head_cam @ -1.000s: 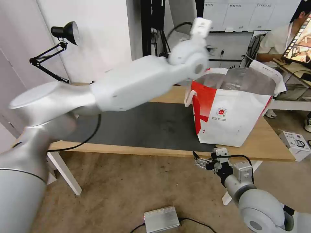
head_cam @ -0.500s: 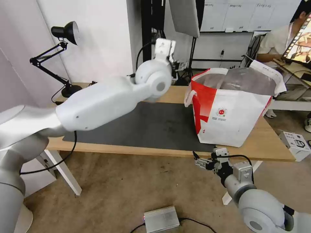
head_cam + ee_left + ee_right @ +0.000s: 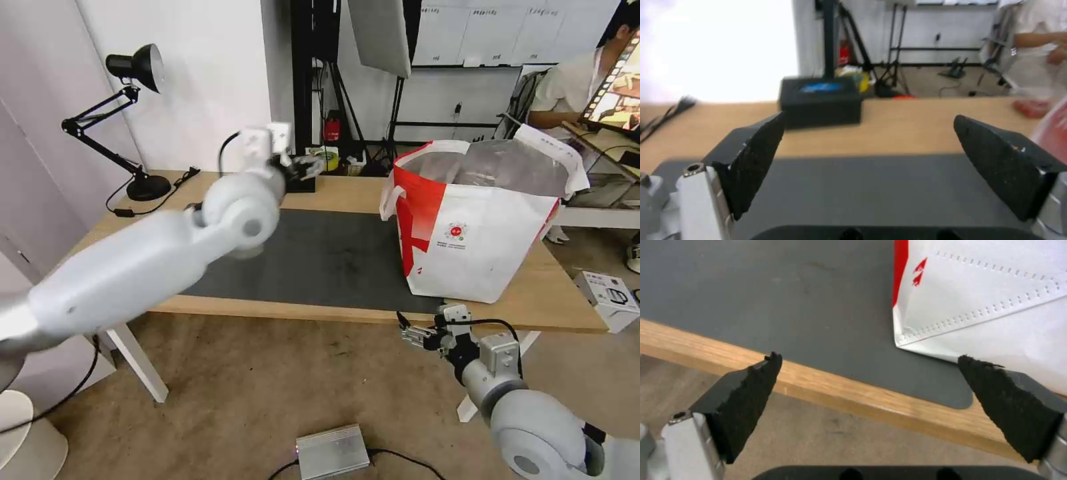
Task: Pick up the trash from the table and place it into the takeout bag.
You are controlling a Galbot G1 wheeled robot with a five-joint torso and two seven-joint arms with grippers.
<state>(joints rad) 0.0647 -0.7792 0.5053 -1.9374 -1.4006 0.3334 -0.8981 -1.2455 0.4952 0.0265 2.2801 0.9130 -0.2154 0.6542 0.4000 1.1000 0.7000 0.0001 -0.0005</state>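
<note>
Table [image 3: 333, 308] holds takeout bag [image 3: 480, 247], black box [image 3: 820, 101], lamp [image 3: 133, 127].

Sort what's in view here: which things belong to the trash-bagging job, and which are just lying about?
Job in hand:
takeout bag, standing on the table
left tool, open, over the table
right tool, open, by the table's near edge

Lying about:
black box, near the table's back edge
desk lamp
silver box and white carton, on the floor

bright, even light | left wrist view blurred | wall overexposed
</note>
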